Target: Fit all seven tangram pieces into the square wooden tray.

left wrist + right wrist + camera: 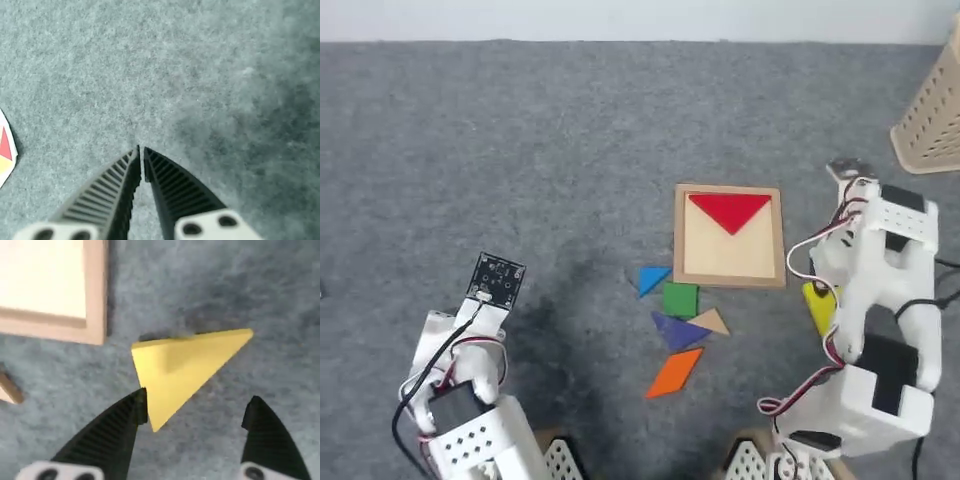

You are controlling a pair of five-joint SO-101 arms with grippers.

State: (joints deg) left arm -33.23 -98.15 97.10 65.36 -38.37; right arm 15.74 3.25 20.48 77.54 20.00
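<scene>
Only one of the seven pieces is in place. The red triangle (730, 210) lies flat in the tray (678, 240), its long side against the far rim, and the rest of the tray is bare wood. The tray sits a little right of the counter's middle.

Five pieces lie loose just off its near left corner:
- a blue triangle (652, 279)
- a green square (681, 299)
- a purple triangle (677, 330)
- a small tan triangle (711, 321) just beside the purple one
- an orange parallelogram (675, 372), nearest the counter's near edge

The yellow triangle (185, 365) lies flat off the tray's near right corner. The right gripper (198, 400) hangs over it spread wide, one finger at its edge, the other clear, gripping nothing. The left gripper (141, 150) is closed and empty above bare counter.

Six pieces are left to place, and the yellow one looks likely to be next.
</scene>
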